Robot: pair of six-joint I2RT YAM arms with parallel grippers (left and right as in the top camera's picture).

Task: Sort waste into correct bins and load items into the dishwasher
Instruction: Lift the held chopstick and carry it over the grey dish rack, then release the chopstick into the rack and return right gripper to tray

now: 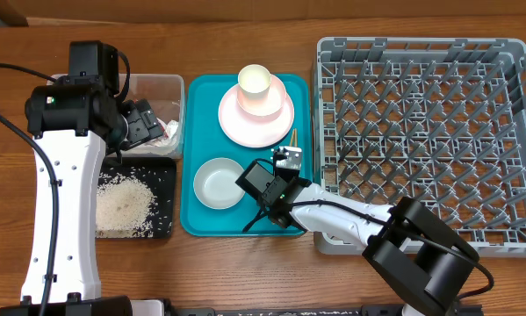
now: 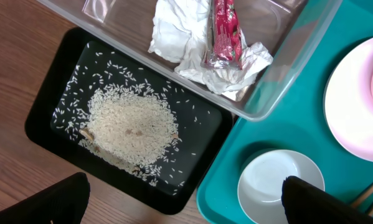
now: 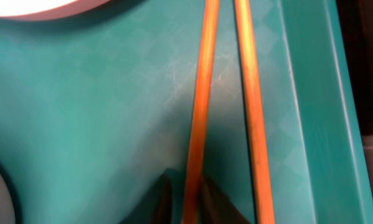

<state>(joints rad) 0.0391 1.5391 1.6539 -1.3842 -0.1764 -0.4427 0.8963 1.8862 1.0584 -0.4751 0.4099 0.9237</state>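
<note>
My right gripper [image 3: 187, 199] is low over the teal tray [image 3: 80, 124], its dark fingers closing on either side of the left chopstick [image 3: 198, 106]. The second chopstick [image 3: 251, 106] lies free beside it. From overhead, the right gripper [image 1: 287, 162] is beside the plate [image 1: 232, 123], which carries the pink cup [image 1: 255, 88]. The white bowl [image 1: 219, 183] sits on the tray's front left. My left gripper [image 2: 186, 211] hangs open above the black tray [image 2: 55, 106], which holds rice [image 2: 130, 124]. Tissue [image 2: 174, 31] and a red wrapper [image 2: 223, 31] lie in the clear tub [image 2: 286, 74].
The grey dish rack [image 1: 429, 132] fills the right side of the table, close against the teal tray [image 1: 201, 96]. The clear tub [image 1: 157, 88] and black tray [image 1: 162, 175] stand left of the teal tray. Bare wood lies in front.
</note>
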